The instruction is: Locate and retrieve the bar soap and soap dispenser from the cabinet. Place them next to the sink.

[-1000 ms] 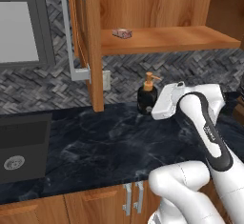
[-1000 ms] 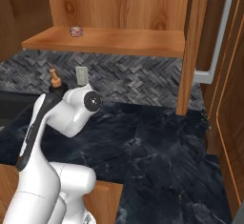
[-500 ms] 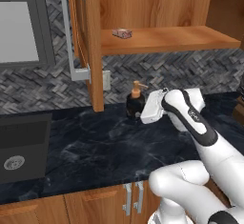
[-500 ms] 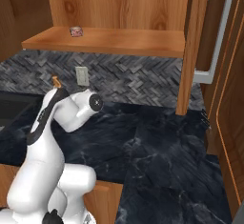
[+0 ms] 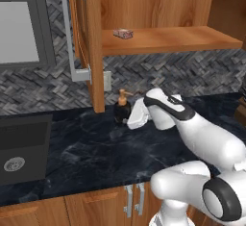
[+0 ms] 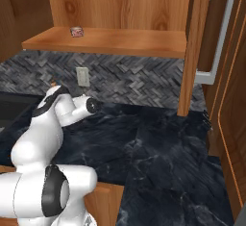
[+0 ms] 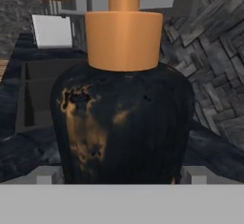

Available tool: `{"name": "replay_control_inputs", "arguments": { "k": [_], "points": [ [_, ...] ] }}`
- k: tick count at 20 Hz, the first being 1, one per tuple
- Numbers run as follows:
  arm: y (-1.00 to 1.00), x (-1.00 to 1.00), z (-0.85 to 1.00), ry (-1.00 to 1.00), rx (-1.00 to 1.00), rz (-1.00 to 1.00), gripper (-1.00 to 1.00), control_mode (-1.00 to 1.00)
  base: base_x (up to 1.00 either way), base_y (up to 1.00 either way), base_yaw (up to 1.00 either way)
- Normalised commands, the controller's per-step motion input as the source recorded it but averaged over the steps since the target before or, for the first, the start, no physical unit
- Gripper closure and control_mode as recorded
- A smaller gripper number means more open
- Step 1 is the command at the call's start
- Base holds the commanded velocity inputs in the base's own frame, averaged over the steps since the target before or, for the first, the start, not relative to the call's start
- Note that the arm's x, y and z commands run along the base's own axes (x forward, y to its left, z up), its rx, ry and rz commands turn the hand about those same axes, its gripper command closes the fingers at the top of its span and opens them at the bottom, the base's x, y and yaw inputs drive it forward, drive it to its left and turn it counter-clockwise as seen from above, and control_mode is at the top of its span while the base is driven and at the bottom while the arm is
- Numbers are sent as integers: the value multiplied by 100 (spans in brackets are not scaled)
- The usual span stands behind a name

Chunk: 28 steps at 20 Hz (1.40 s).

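Note:
The soap dispenser (image 5: 122,108), a squat black bottle with a tan pump, sits between my gripper's (image 5: 126,117) fingers low over the dark counter, below the cabinet's (image 5: 168,40) shelf. In the hand view the soap dispenser (image 7: 124,118) looms close, with the fingertips (image 7: 45,175) pressed on both its sides. The bar soap (image 5: 123,33) lies on the cabinet shelf, also seen as a small pinkish bar soap (image 6: 76,31) from the right. To the left lies the dark sink (image 5: 21,148) with its round drain. In the right base view my arm hides most of the bottle.
The open cabinet door (image 5: 91,42) with its long silver handle (image 5: 72,32) hangs above the counter just left of the bottle. A white wall outlet (image 5: 107,80) is on the backsplash behind it. The marbled counter (image 5: 96,157) stretches between bottle and sink.
My gripper has carried the soap dispenser leftward along the counter, toward the cabinet door's edge. The bar soap has stayed on the shelf.

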Motion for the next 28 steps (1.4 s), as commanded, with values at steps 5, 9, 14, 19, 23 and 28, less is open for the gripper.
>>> {"name": "replay_control_inputs", "arguments": {
  "k": [5,9,14,19,23,28],
  "points": [
    [51,41,-36,0,0,1,100,-100,0,0,0],
    [51,38,-30,0,0,0,100,-100,0,0,0],
    [58,37,-22,0,-2,0,100,-100,0,0,0],
    [61,36,-26,0,-4,0,100,-100,0,0,0],
    [52,28,-32,0,-1,0,100,-100,0,0,0],
    [43,26,-37,0,0,0,100,-100,0,0,0]
  ]
}}
